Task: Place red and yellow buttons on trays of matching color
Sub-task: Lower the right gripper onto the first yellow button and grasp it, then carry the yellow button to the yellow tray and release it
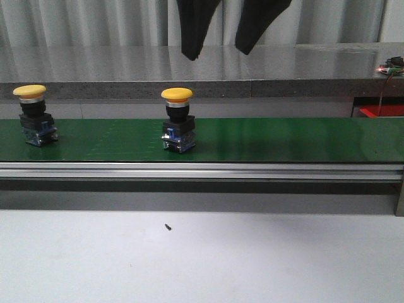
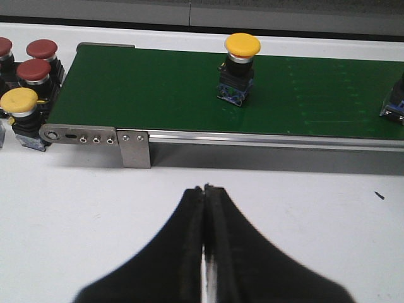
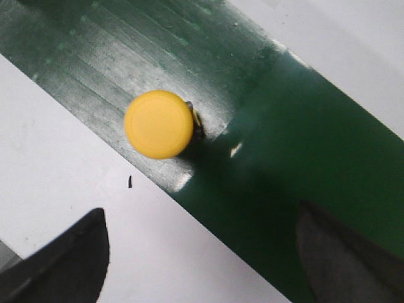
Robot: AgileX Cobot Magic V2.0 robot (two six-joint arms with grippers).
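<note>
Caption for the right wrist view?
Open right gripper hovers above a yellow button standing on the green conveyor belt.

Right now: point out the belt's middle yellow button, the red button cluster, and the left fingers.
middle yellow button point(image 1: 177, 95), front view, on its cap
red button cluster point(image 2: 34, 69), left wrist view, on one red cap
left fingers point(image 2: 192, 233), left wrist view, on one finger's surface

Two buttons stand upright on the conveyor belt point(image 1: 284, 139): left button point(image 1: 35, 116) well in from its left end, centre button point(image 1: 178, 120) mid-belt, well apart. Belt runs left-right behind the table point(image 1: 202, 259).
</note>
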